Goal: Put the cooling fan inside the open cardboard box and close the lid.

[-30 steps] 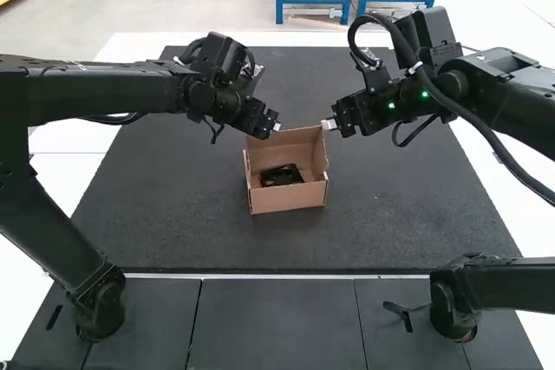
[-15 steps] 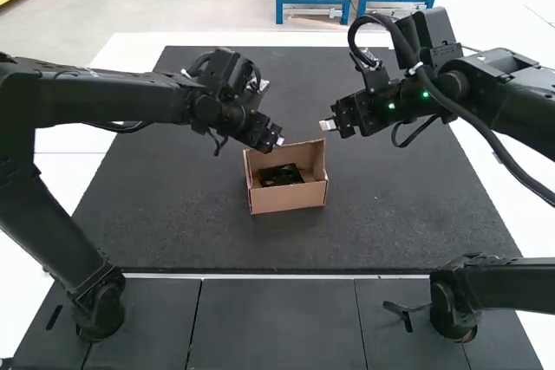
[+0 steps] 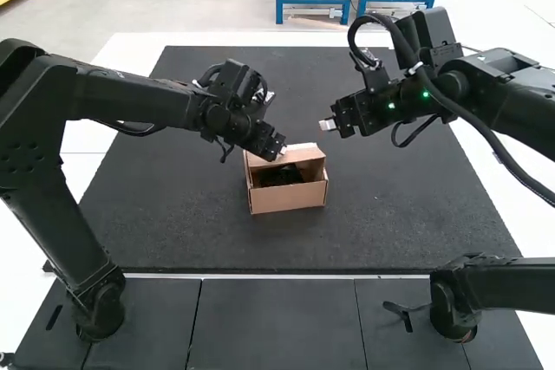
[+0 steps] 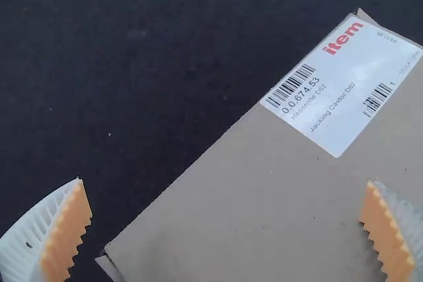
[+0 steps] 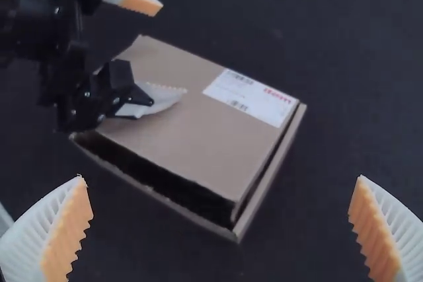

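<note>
The cardboard box [image 3: 287,190] sits near the middle of the black worktop [image 3: 173,214], well in from every edge. Its lid [image 5: 198,127] is folded down over the opening but not fully shut: a dark gap runs under the lid's free edge. Through that gap, in the high view, the cooling fan [image 3: 279,177] shows as a dark shape lying inside the box. A white label [image 4: 344,84] is stuck near one corner of the lid. The left gripper [image 3: 282,145] is over the box's far-left corner with its ribbed, orange-padded fingers spread wide. One finger [image 5: 160,96] lies flat on the lid's top, and the other is off the box on the far side. It grips nothing. The right gripper [image 3: 328,125] hangs in the air beyond the box's far-right corner, apart from the box and from the left gripper. Its fingers are spread wide too, with nothing between them, and its own camera looks down at the lid.
</note>
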`<state>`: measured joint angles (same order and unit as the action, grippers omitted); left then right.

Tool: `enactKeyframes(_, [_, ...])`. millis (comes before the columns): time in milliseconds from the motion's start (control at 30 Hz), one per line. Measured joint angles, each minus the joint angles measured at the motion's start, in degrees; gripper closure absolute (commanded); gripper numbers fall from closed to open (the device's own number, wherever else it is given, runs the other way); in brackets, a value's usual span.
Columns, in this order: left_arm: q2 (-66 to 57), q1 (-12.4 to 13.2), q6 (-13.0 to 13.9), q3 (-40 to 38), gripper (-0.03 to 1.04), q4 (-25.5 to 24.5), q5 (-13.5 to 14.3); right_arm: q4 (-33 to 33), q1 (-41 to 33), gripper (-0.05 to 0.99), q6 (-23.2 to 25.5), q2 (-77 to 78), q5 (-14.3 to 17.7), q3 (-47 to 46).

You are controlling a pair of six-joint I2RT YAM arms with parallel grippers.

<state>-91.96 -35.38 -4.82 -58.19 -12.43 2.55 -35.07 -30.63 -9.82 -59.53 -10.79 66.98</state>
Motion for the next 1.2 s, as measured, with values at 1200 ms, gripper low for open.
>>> enactKeyframes(1200, [0.00, -1.92, 0.00, 4.11, 0.05, -1.75, -1.09, -0.13, 0.00, 0.04, 0.44, 1.22, 0.00, -1.51])
